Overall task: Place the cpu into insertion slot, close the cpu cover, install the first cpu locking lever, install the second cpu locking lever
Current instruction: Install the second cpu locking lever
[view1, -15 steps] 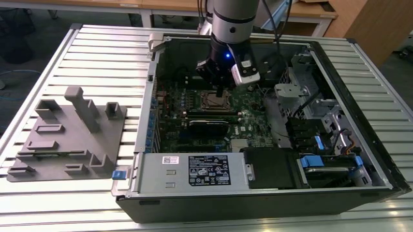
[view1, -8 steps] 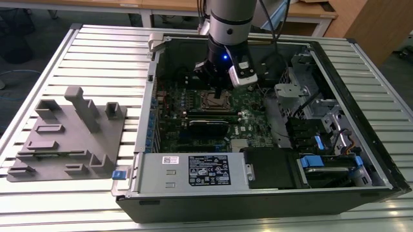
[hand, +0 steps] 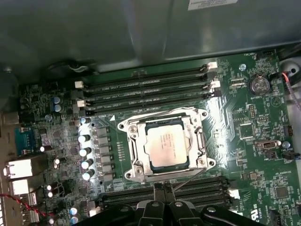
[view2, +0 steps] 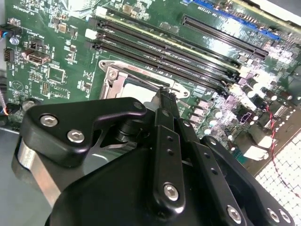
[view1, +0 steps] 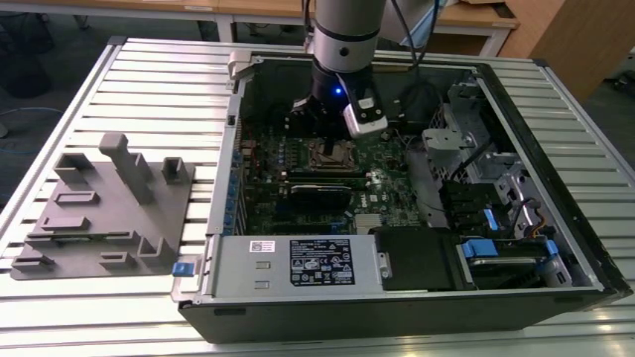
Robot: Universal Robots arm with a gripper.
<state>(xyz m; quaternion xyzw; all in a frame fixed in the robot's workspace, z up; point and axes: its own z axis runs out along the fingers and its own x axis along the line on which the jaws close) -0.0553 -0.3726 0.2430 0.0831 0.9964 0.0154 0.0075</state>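
Observation:
The cpu (hand: 167,146) lies flat in the insertion slot (hand: 165,173) on the green motherboard, its silvery top facing up. The cpu cover (hand: 133,141) is down around it as a metal frame. A thin wire locking lever (hand: 189,178) runs slantwise along the socket's edge and ends right beside my fingertips. My gripper (hand: 162,187) hovers at that edge of the socket with its black fingers pressed together; I cannot tell whether they touch the lever. In the second wrist view the gripper (view2: 164,94) hides part of the cover (view2: 112,77). In the exterior view the arm (view1: 343,44) stands over the socket (view1: 332,156).
Long black memory slots (hand: 150,84) run on both sides of the socket. The open computer case (view1: 555,245) has tall walls, a power supply (view1: 297,260) and drive bays (view1: 496,216). A grey fixture tray (view1: 100,208) lies on the slatted table at the exterior view's left.

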